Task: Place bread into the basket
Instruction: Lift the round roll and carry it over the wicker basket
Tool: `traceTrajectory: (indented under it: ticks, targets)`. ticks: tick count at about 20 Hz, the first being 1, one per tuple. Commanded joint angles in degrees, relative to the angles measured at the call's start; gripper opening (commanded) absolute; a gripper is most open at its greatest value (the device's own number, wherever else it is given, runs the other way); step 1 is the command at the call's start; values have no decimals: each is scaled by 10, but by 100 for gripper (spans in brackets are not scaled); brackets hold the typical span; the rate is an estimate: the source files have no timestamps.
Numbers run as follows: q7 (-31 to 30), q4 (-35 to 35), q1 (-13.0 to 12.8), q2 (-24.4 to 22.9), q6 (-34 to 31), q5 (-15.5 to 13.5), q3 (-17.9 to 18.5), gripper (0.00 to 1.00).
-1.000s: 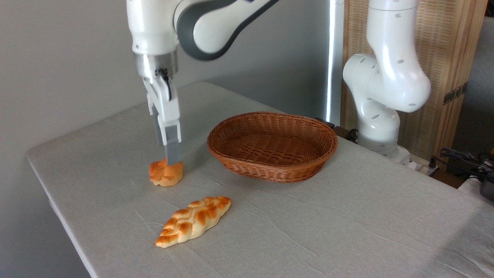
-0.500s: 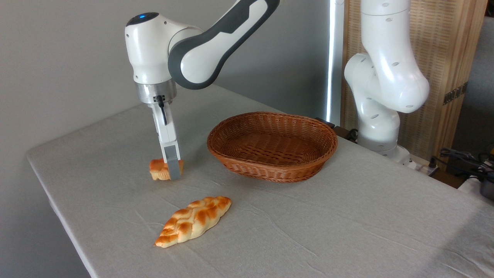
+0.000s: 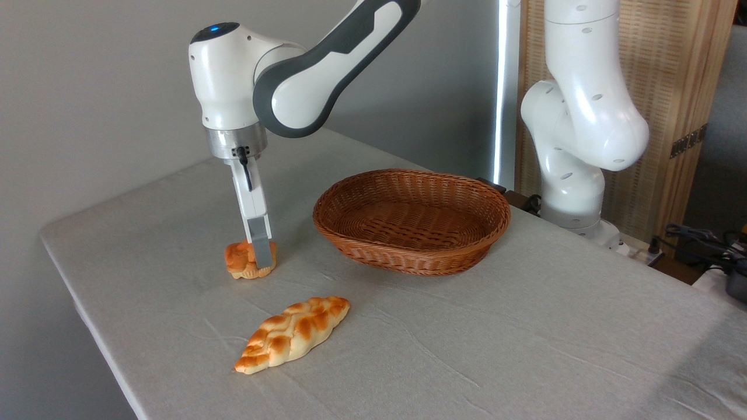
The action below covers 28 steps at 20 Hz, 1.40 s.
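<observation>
The bread [image 3: 240,261], a small round orange-brown bun, rests on the table at the left, well short of the basket. My gripper [image 3: 261,256] points straight down at it. Its near grey finger stands in front of the bun's right part, reaching almost to the tablecloth, and the far finger is hidden behind. How tightly the fingers hold the bun cannot be made out. The basket [image 3: 411,256], a shallow oval of reddish-brown wicker, sits to the right of the gripper with nothing in it.
A longer braided golden loaf [image 3: 293,341] lies nearer the front edge, below the bun. The arm's white base [image 3: 575,175] stands behind the basket at the right. The table's left edge runs well away from the bun. Cables [image 3: 700,239] lie at the far right.
The gripper came down from just above the bun to straddle it and turned edge-on to the camera. The bun shifted slightly; the loaf and basket stayed put.
</observation>
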Motion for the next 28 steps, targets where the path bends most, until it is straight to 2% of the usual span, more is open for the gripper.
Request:
traceTrajectory:
  ticks: [1,3,5,8,10,13,15,18,19,20,23,24,26,28]
  targets:
    - [0,4,-3,-2,10,10,6,25]
    - [0,13,-3,-3,7,10,8,25]
    - [-1,33,-3,-5,-29,10,12,25]
    - [0,102,-3,-13,-165,9,32,27]
    - [4,116,-3,-49,-222,8,52,29]
    - [35,95,-4,-121,-274,2,70,33]
    - [56,52,-10,-157,-294,6,71,40]
    - [56,-21,-42,-204,-295,9,84,40]
    - [57,-50,-55,-225,-296,9,98,43]
    - [58,-75,-67,-242,-306,9,112,55]
    - [55,-110,-89,-255,-328,9,122,56]
    - [54,-112,-89,-254,-327,9,122,61]
    - [54,-112,-99,-251,-327,8,122,87]
    - [51,-113,-110,-246,-328,8,121,90]
